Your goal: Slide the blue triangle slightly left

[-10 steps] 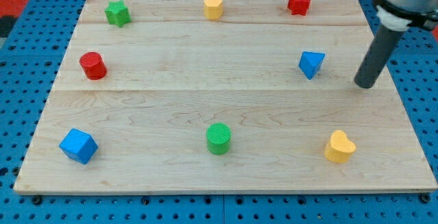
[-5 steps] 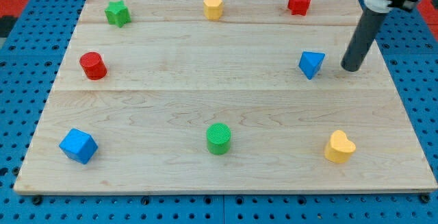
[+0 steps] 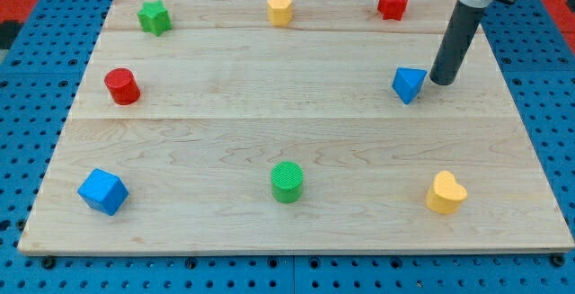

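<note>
The blue triangle [image 3: 409,84] sits on the right part of the wooden board [image 3: 269,123]. My dark rod comes down from the view's top right. My tip [image 3: 441,80] rests on the board just to the right of the blue triangle, a small gap apart from it.
Other blocks on the board: a red star [image 3: 392,3], a yellow cylinder-like block [image 3: 280,9], a green star [image 3: 154,16], a red cylinder [image 3: 121,86], a blue cube [image 3: 102,191], a green cylinder [image 3: 287,182], and a yellow heart [image 3: 446,193].
My tip has moved left and slightly toward the view's top, closing in on the blue triangle's right side. No block has moved.
</note>
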Controlling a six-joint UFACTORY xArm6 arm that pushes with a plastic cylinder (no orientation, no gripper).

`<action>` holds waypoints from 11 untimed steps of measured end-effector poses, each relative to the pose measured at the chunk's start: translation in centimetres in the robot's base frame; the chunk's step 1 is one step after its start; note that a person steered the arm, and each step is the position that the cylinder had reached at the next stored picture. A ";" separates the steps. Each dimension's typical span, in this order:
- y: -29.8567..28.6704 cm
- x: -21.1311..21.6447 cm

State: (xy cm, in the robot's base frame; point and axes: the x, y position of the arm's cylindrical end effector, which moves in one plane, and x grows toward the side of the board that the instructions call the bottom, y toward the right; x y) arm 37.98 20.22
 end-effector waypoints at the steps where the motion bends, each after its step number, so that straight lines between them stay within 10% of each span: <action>1: 0.0 -0.2; 7: 3.6 -12.8; 11: -3.4 3.4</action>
